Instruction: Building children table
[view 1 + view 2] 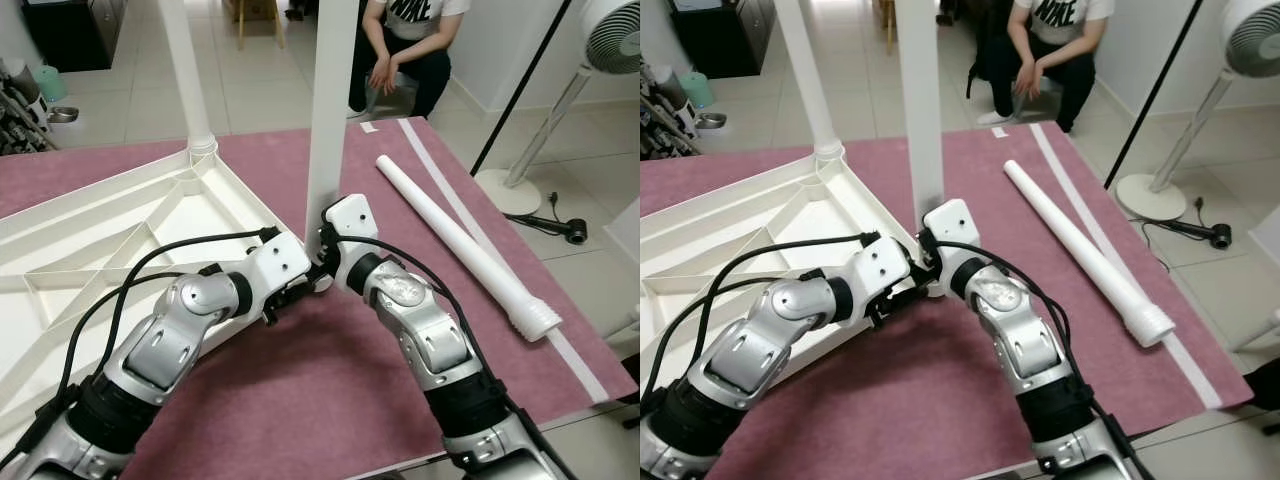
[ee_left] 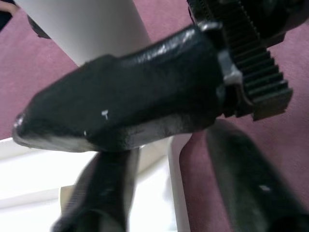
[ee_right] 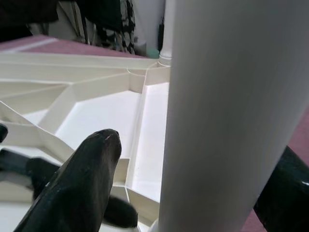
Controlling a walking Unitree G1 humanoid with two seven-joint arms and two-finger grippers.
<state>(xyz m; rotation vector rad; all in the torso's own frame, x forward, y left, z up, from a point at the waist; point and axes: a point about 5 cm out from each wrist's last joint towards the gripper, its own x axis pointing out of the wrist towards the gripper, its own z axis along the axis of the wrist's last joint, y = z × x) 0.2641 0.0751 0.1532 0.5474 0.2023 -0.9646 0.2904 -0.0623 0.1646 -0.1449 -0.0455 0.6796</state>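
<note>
Left eye view gives us the whole layout: a white plastic tabletop (image 1: 110,235), upside down with its ribbed underside up, lies on the left part of a maroon mat (image 1: 330,380). One round white leg (image 1: 185,70) stands screwed in at the tabletop's far corner; its top is cut off by the frame. A second upright leg (image 1: 330,110) rises at the near right corner, where both our grippers meet.

Our left gripper (image 1: 300,285) reaches that corner from the left, its black fingers showing just below the right gripper. In the left wrist view its two black fingers show blurred at the bottom, apart.

Our right gripper (image 3: 193,183) shows better in the right wrist view: one glossy black finger (image 3: 82,179) on each side of the smooth white tube, open round it, with the ribbed cells beyond.

Further right, a loose third leg (image 1: 460,240) with a threaded end lies near the mat's right edge, beside a white strip (image 1: 470,215). Beyond the far edge a person (image 1: 405,50) sits, and a standing fan (image 1: 560,110) is at far right.
</note>
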